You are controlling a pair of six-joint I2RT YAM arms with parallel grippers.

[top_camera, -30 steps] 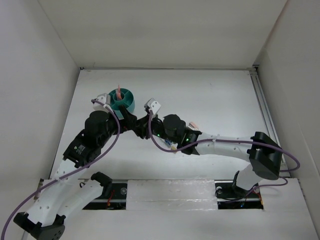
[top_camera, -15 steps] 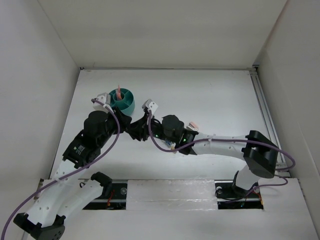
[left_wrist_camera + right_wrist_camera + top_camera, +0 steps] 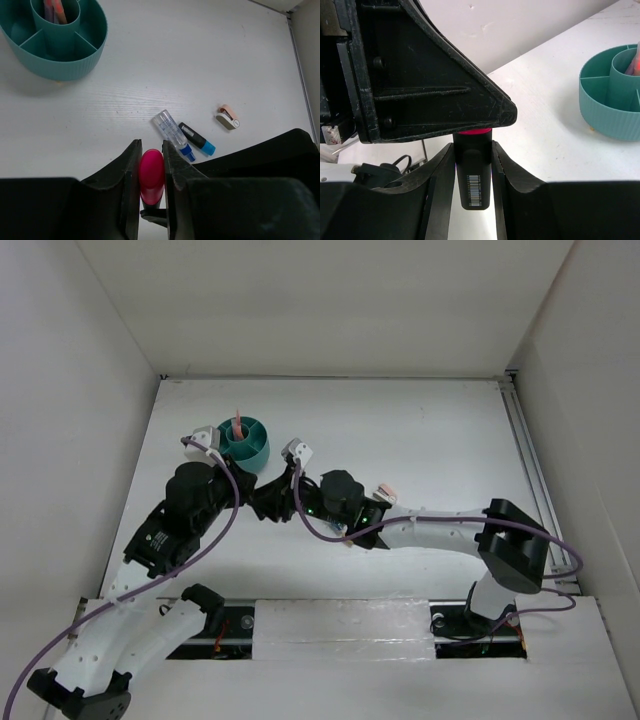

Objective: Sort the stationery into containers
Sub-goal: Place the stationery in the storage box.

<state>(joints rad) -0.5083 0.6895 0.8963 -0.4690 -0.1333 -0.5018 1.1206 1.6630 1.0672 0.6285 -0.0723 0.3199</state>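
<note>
I had both grippers on one marker (image 3: 151, 175), near the teal cup (image 3: 70, 67). L gripper (image 3: 151, 152) was pinched snug on its pink cap, R gripper (image 3: 473, 149) clamped round the black barrel. Clear pen (image 3: 171, 131) and blue-capped pen (image 3: 197, 139) lay touching on the table (image 3: 210, 45).

1. white plastic links (image 3: 110, 638) are alternating with bulky black joint housings (image 3: 188, 502) on both arms.
2. a thin purple cable (image 3: 226, 528) is looping along each arm.
3. small green lights (image 3: 351, 506) are glowing on the black wrists.
4. the left gripper (image 3: 151, 146) is showing matte black, scuffed fingers (image 3: 125, 172).
5. a pale grey camera block (image 3: 299, 450) is sitting on each wrist.
</note>
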